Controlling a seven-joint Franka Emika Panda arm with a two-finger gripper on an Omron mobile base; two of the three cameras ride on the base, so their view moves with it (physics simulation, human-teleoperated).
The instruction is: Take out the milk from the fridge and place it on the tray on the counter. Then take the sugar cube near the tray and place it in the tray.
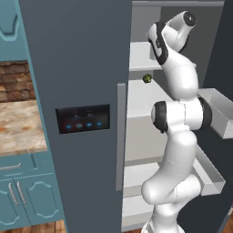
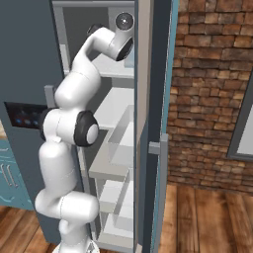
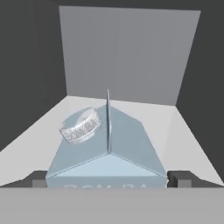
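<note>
In the hand view the milk, a pale grey-blue carton with a gable top and a round cap, stands on a white shelf right in front of the hand. My gripper is open, one dark fingertip to the carton's left and the other to its right, both level with its upper edge. The fridge is dark grey with a black panel of blue lights and a long grey handle. Its right door is swung open and my arm reaches up into an upper shelf. The tray and sugar cube are out of view.
A small dark-green round item lies on the shelf below the one the hand is in. Door bins jut out on the open door beside my arm. The marbled counter lies left of the fridge, over teal cabinets. A brick wall stands to the right.
</note>
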